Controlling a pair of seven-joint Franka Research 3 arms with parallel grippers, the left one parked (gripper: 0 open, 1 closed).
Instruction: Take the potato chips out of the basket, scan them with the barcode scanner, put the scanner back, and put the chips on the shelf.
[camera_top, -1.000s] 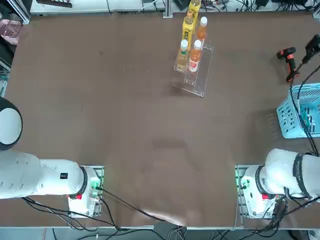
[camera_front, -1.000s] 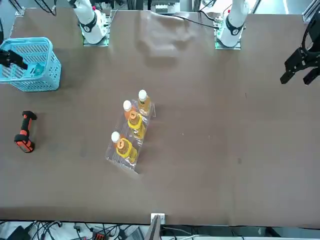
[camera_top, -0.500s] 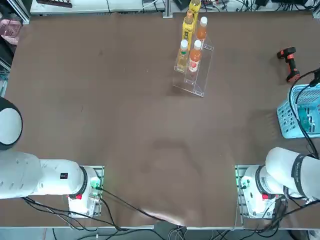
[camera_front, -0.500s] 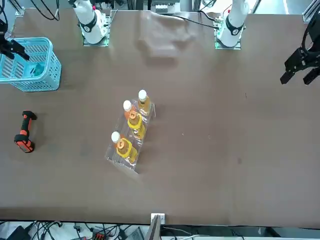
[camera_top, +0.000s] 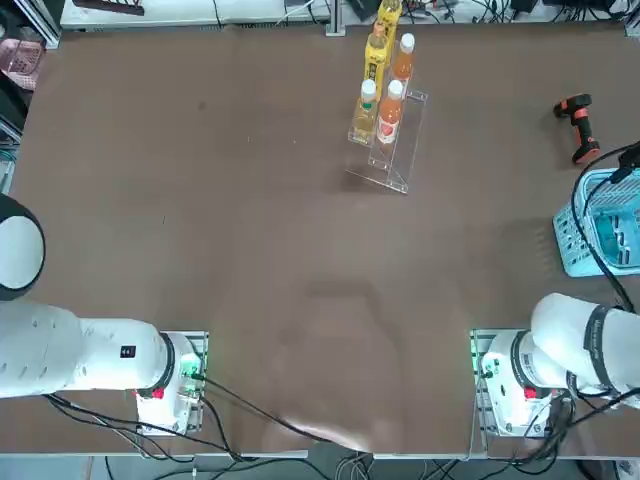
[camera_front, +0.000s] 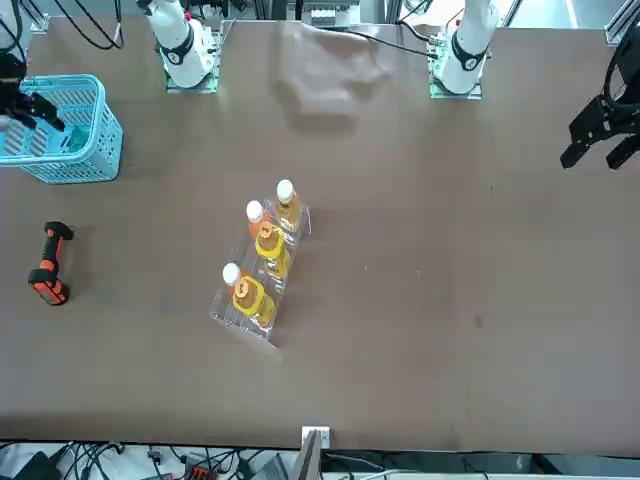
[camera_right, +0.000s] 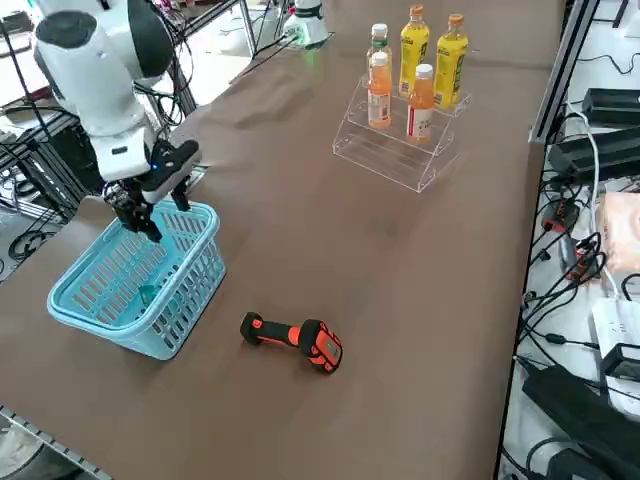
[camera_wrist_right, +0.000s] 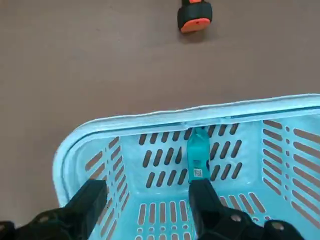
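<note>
Brown tabletop (camera_top: 250, 250) fills every view, matte and mostly bare. On it, near the robot's right edge, sits the light blue plastic basket (camera_right: 75, 310) with its lattice-hole sides. Above the basket's opening hangs the right gripper (camera_right: 155, 205), pointing down, its two black fingers (camera_wrist_right: 207, 205) spread wide apart and holding nothing. In the wrist view the fingers straddle the basket's interior without touching its walls.

Farther across the table stands the clear acrylic stepped shelf (camera_right: 385, 150), well apart from the basket, carrying five drink bottles (camera_right: 413, 40): two yellow ones on the back step and three orange or amber ones with white caps in front of them, all upright.

Between the basket and the table's far edge lies the barcode scanner (camera_right: 295, 340), black with orange-red parts, on its side on the tabletop, near the basket but not touching it.

Inside the basket leans the packet of potato chips (camera_wrist_right: 198, 157), slim and teal-blue, propped against one lattice wall with a small barcode label showing on its face. One gripper finger sits just beside its lower end in the wrist view; whether they touch I cannot tell.
</note>
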